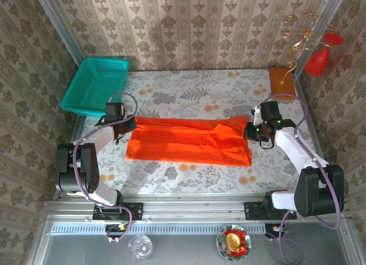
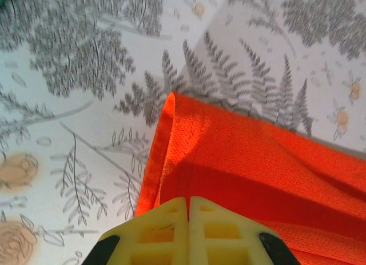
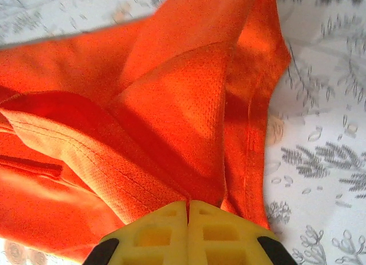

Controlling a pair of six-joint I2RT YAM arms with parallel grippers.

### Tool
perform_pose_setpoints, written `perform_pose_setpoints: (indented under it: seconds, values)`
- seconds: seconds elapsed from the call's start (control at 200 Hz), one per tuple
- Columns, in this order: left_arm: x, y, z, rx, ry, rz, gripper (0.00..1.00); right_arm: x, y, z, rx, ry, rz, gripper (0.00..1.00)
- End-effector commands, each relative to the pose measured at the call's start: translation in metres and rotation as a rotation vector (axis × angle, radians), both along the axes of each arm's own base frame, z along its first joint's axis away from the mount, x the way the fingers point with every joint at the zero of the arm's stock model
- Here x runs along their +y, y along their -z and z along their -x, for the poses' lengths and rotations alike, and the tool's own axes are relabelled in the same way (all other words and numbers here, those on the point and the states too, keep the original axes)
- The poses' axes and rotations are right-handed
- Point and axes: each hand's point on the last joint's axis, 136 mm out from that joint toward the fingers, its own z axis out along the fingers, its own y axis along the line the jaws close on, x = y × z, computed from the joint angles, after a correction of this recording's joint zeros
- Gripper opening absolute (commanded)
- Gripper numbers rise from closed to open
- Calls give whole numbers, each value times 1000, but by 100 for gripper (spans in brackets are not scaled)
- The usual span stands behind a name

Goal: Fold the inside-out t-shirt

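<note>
The orange-red t-shirt [image 1: 189, 140] lies across the middle of the table as a long folded band, its near half flat and its far edge lifted at both ends. My left gripper [image 1: 124, 127] is at the band's left end, shut on the shirt's far left edge [image 2: 189, 202], where the cloth rises into the yellow fingers [image 2: 166, 231]. My right gripper [image 1: 251, 131] is at the right end, shut on a bunched fold of the shirt [image 3: 189, 203]. Hems and seams show on the shirt's folds [image 3: 143, 133] in the right wrist view.
A teal basket [image 1: 94, 85] sits tilted at the back left. A brown-orange block [image 1: 281, 82] lies at the back right, with a red vase [image 1: 318, 60] beyond it. The floral tablecloth [image 1: 189, 96] covers the table, and the walls stand close on three sides.
</note>
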Motion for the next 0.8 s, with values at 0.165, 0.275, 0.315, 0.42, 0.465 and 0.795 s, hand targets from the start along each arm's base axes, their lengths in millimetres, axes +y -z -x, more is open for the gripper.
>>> perform_pose_setpoints:
  seconds: [0.165,0.275,0.315,0.42,0.465,0.795]
  values:
    - [7,6,18,24,-42,5,16,-1,19,17,44,102,-32,27]
    - [17,-2,29,18,-74,-35,27,1,11,29,20,131,-54,36]
    - [19,-6,32,11,-77,-39,27,1,6,30,5,136,-60,36]
    - [18,-18,36,-2,-65,-42,28,5,-3,29,-26,131,-77,37]
    - [15,-20,36,5,-47,-33,28,11,-5,25,-29,112,-90,37]
    - [-32,-9,35,164,136,-10,21,74,5,-11,66,-104,-79,39]
